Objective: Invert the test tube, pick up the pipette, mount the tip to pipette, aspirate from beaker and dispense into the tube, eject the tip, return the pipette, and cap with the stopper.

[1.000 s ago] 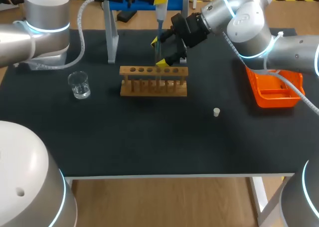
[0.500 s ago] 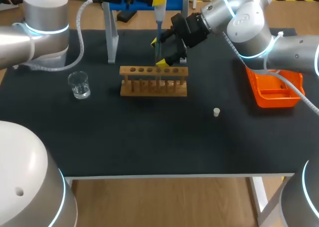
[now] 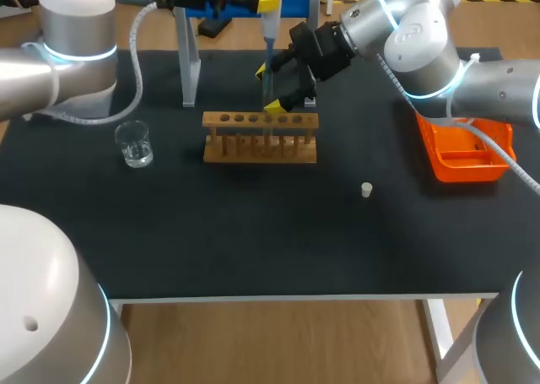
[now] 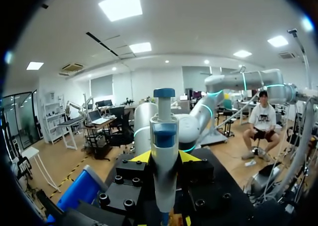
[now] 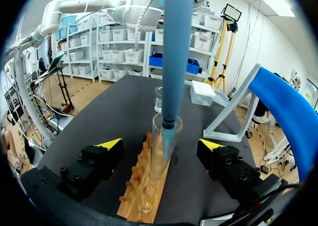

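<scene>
Stopper (image 3: 366, 190) lies alone on the black table (image 3: 253, 240), nearest the front. Behind it is the wooden rack (image 3: 260, 137), with the beaker (image 3: 133, 143) well off to the robot's left and the orange tray (image 3: 464, 152) to its right.

Test tube (image 5: 158, 159) stands upright in the rack. Right gripper (image 5: 161, 143) is spread wide around it, neither finger touching the glass. Pipette tip (image 5: 168, 135) sits inside the tube's mouth.

Left gripper (image 4: 165, 157), farthest back, is clamped on the pipette (image 4: 164, 136) from both sides.

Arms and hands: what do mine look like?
The left arm and right arm are rounded silver-grey tubes with glowing light-blue joint rings. A pale ribbed hose hangs off the left, a thin white cable off the right. The left hand and right hand are black, blocky, bolted, with yellow fingertips.
</scene>
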Tool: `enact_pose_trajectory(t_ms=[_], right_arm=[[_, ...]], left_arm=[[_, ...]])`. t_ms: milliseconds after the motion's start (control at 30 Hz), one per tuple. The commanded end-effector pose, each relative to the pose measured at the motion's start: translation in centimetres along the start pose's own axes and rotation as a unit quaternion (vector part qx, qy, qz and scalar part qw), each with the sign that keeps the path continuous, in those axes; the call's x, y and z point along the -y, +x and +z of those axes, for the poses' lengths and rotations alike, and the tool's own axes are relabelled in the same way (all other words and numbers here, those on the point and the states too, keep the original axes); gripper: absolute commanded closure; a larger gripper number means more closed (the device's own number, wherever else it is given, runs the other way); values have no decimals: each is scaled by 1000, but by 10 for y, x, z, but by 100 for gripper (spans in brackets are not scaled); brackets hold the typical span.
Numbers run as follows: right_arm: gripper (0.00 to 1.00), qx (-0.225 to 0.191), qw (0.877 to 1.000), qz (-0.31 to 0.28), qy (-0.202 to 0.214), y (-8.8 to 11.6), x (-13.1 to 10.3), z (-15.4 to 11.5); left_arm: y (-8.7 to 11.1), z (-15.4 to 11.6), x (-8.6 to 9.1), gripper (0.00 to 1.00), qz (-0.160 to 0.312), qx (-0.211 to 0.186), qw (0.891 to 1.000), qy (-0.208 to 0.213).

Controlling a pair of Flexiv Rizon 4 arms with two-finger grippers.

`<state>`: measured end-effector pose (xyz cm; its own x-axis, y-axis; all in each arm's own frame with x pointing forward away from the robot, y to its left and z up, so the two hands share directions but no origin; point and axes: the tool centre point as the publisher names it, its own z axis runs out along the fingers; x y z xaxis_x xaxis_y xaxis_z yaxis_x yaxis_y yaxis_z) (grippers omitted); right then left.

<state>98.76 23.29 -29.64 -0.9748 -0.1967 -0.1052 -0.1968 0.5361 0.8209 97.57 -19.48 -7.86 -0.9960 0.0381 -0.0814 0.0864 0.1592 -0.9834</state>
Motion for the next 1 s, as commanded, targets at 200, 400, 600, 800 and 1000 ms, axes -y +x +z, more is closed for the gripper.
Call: enact_pose_trajectory(t_ms=[200, 400, 600, 800, 1000], right_arm=[[0, 0, 1000, 0, 1, 0, 0, -2], [0, 0, 1000, 0, 1, 0, 0, -2], [0, 0, 1000, 0, 1, 0, 0, -2], [0, 0, 1000, 0, 1, 0, 0, -2], [0, 0, 1000, 0, 1, 0, 0, -2]], left_arm=[[3, -2, 0, 100, 6, 2, 1000, 2], [6, -2, 1, 100, 18, 2, 1000, -1], [7, -2, 2, 100, 20, 3, 1000, 0], [6, -1, 0, 100, 17, 1, 1000, -1], [4, 0, -1, 100, 12, -2, 1000, -3]])
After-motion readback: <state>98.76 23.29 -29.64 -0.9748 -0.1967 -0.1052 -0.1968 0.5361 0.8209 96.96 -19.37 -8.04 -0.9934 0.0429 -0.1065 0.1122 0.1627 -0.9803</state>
